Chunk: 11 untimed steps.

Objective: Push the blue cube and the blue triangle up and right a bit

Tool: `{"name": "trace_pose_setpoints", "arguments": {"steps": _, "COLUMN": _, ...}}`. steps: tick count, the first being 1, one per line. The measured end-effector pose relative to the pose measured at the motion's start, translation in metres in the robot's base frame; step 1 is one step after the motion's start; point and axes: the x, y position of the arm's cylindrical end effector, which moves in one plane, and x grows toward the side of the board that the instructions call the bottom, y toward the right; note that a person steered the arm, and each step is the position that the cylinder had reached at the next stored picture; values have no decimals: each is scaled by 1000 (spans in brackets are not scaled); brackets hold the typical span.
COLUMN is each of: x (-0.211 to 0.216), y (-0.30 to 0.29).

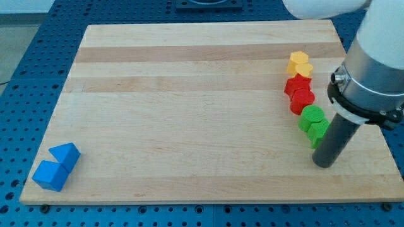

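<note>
Your blue cube (50,175) and blue triangle (65,154) sit touching at the bottom-left corner of the wooden surface (189,94). The end effector is a bare rod holding nothing; my tip (324,163) rests far to the view's right, just beside the green blocks (314,122).

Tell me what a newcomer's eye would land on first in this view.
First, the big arm at the view's right, its dark rod ending in my tip just below the green blocks. Next, the bright column there: yellow blocks, red blocks, then green. Last, the blue cube and blue triangle, touching, far off at the board's bottom-left corner.
</note>
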Motion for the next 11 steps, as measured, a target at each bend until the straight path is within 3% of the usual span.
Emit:
{"name": "trace_pose_setpoints", "arguments": {"steps": 2, "x": -15, "y": -2}}
{"name": "trace_pose_setpoints", "arguments": {"steps": 4, "x": -25, "y": -79}}
{"name": "trace_pose_setpoints", "arguments": {"steps": 5, "x": -69, "y": -142}}
{"name": "trace_pose_setpoints", "arguments": {"steps": 6, "x": -115, "y": -162}}
{"name": "trace_pose_setpoints", "arguments": {"steps": 9, "x": -119, "y": -56}}
{"name": "trace_pose_setpoints", "arguments": {"steps": 10, "x": -119, "y": -57}}
{"name": "trace_pose_setpoints", "arguments": {"steps": 11, "x": -119, "y": -120}}
